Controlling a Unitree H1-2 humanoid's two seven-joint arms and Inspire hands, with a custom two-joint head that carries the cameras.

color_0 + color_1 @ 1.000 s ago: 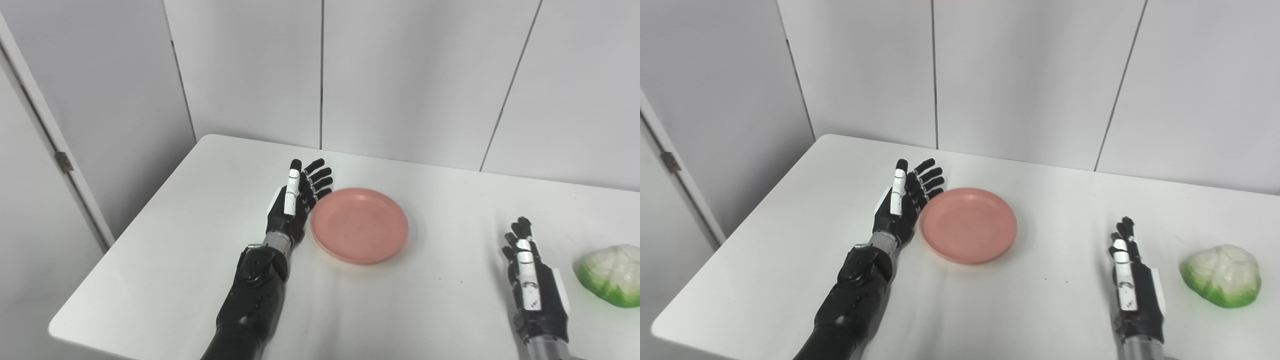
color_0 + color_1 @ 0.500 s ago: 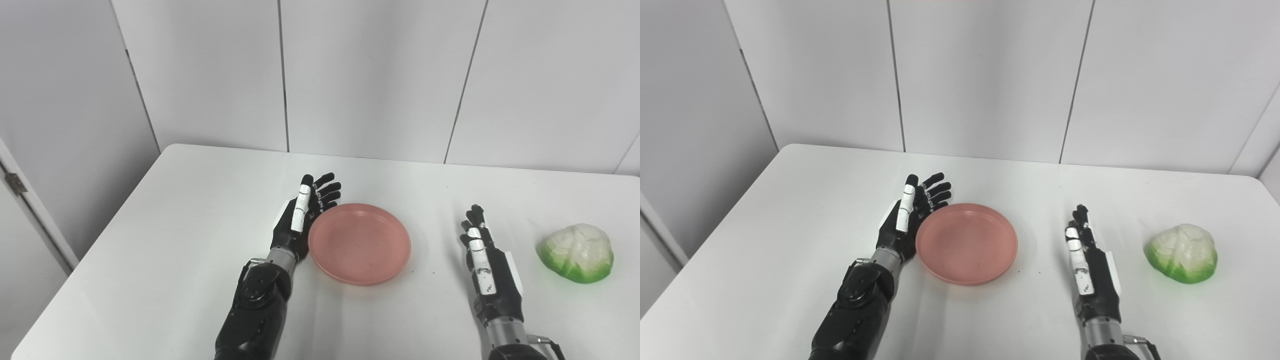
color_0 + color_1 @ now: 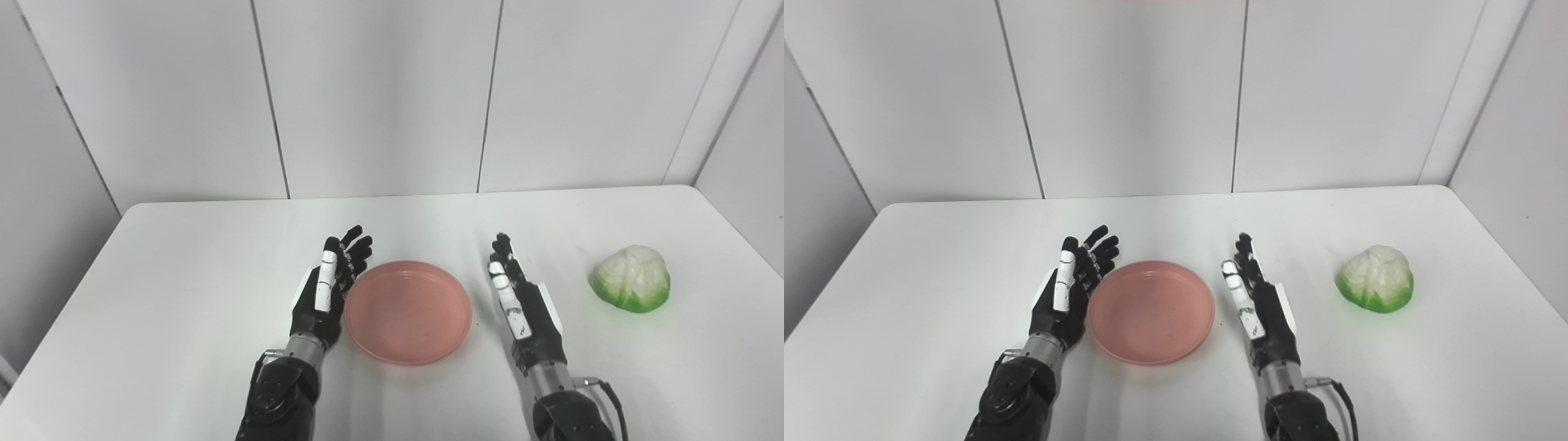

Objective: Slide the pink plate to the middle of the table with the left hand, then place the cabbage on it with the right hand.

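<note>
Two robot hands flank the pink plate [image 3: 408, 311], which lies flat near the middle of the white worktop [image 3: 184, 294]. The left robot hand [image 3: 324, 293] stands on edge at the plate's 9 o'clock, fingers spread and holding nothing, its palm just against the rim; whether it truly touches is hard to tell. The right robot hand [image 3: 520, 305] is likewise open and empty, edge-on at the plate's 3 o'clock, a little apart from the rim. The cabbage [image 3: 631, 286] rests alone on the worktop, well out at 3 o'clock from that hand.

Judging by where the plate sits, the slide looks about finished, so the step to get right is the cabbage pickup. The left robot hand would do well to lift straight off toward 9 o'clock, without dragging the rim. The right robot hand should swing out toward the cabbage, come down over its crown with fingers wide, and close around its broad sides, since the rounded, leafy surface may roll or slip from a shallow pinch. Carry it low and set it down at the plate's centre.
</note>
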